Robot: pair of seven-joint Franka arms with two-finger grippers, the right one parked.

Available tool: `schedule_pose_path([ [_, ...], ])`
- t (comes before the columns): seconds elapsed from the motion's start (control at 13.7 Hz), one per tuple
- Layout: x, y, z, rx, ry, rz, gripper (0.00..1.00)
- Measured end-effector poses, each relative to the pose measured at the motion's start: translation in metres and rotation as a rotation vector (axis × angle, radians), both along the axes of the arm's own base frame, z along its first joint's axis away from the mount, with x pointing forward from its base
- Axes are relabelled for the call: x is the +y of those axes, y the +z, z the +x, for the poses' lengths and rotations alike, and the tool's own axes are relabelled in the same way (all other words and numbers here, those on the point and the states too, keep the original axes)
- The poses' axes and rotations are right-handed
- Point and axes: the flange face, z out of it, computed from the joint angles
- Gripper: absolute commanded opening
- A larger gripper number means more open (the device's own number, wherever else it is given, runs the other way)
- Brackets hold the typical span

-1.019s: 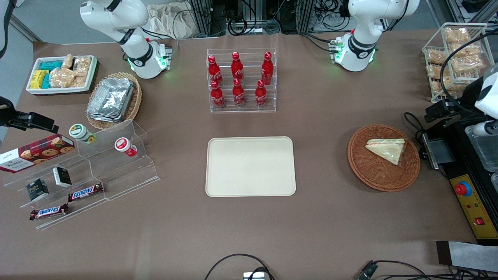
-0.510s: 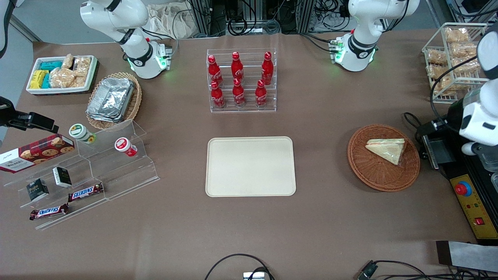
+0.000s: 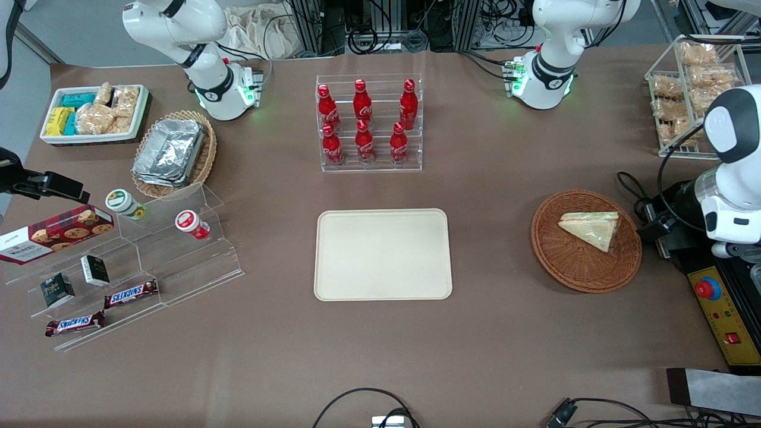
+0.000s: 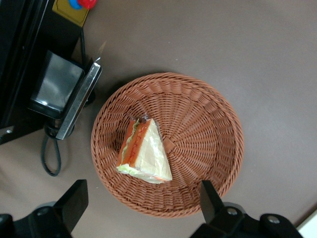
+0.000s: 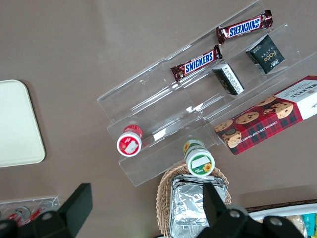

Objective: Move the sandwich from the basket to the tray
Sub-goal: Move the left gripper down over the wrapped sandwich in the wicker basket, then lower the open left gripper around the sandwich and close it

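Wide brown tabletop (image 3: 505, 345), nothing stirring on it. At its middle, the cream tray (image 3: 383, 254), flat and bare. Farther from the front camera than the tray, a clear rack of red bottles (image 3: 368, 123), six standing in two rows. Toward the working arm's end, well apart from the tray, the round wicker basket (image 3: 572, 267) (image 4: 208, 129). Inside that basket, the sandwich (image 3: 590, 227) (image 4: 143, 156), lying flat in its clear wrap on the weave, off centre and close to the rim nearest the black box with the red button (image 3: 707, 288). Orange-red filling showing along one edge, a hint of green at a corner. Hovering above the basket, the gripper (image 4: 141, 208), jaws spread wide, one dark fingertip (image 4: 73, 202) out over bare tabletop and the other over the basket's rim, touching nothing. Sandwich sitting between the two fingertips in the wrist view, clear of both. A black cable (image 4: 49, 153) looping on the tabletop just beside the basket.
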Motion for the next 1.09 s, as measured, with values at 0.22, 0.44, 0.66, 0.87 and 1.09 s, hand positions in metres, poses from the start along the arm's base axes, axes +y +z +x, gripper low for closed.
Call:
schedule_pose_path([
  [0.22, 0.008, -0.036, -0.012, -0.045, 0.091, -0.006, 1.0],
  [0.44, 0.01, -0.079, -0.035, -0.062, 0.147, -0.004, 1.0],
  [0.66, 0.02, -0.102, -0.051, -0.047, 0.206, -0.03, 1.0],
  [0.87, 0.025, -0.116, -0.061, -0.044, 0.236, -0.044, 1.0],
  [1.09, 0.024, -0.13, -0.071, -0.062, 0.253, -0.05, 1.0],
])
